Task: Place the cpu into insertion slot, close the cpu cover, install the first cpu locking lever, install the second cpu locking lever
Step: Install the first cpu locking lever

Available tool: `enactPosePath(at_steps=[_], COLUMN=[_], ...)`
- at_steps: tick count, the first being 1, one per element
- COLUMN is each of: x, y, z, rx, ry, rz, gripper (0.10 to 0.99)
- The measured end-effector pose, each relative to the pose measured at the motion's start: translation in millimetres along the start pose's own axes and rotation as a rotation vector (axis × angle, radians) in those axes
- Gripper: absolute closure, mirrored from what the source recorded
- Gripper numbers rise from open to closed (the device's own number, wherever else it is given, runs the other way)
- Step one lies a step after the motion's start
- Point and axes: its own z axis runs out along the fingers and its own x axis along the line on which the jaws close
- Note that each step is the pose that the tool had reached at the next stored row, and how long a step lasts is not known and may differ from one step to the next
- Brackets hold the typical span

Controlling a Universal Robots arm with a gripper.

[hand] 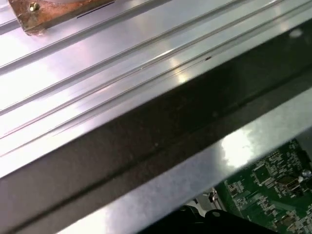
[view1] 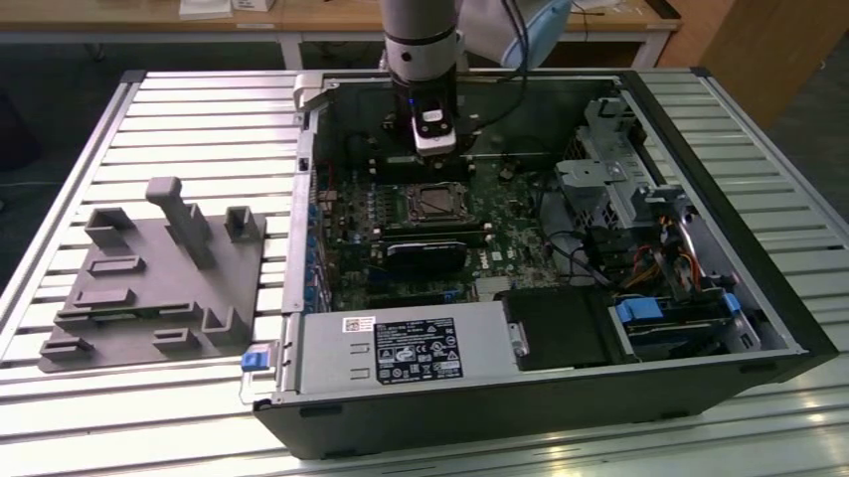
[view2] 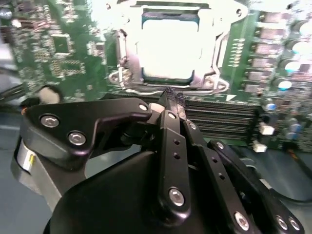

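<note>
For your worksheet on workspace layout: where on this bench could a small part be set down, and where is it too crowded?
Free: the slatted table between the grey fixture block and the computer case, and the strip beyond the block. Crowded: inside the case, where the gripper hangs just short of the cpu cover, amid cables and drive bays.

Cpu [view2: 169,48] sits flat in slot, silvery cover [view2: 168,78] shut.

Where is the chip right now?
The chip sits in its socket under the metal cover on the green board, just beyond the end effector.
</note>
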Motion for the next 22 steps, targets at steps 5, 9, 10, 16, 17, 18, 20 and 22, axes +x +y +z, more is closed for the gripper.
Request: enactPosePath(at_steps=[5,9,10,16,17,18,20,22], x=[-4.7,-8.7,-9.8,-16.2,-16.4,-16.5,-16.6,-16.8], y=[-2.8,-9.7,-11.7,-23.4,-23.7,-23.9,-24.0,-24.0], z=[0.1,-0.1,-0.1,-0.4,-0.3,-0.3,-0.1,0.2], rx=[0.043,0.055,0.057,0.060,0.061,0.060,0.059,0.057], ry=[0.0308,0.0243,0.0232,0.0211,0.0211,0.0211,0.0219,0.0234], rz=[-0.001,-0.003,-0.003,-0.003,-0.003,-0.005,-0.018,-0.044], gripper=[0.980,0.980,0.980,0.980,0.980,0.980,0.980,0.980])
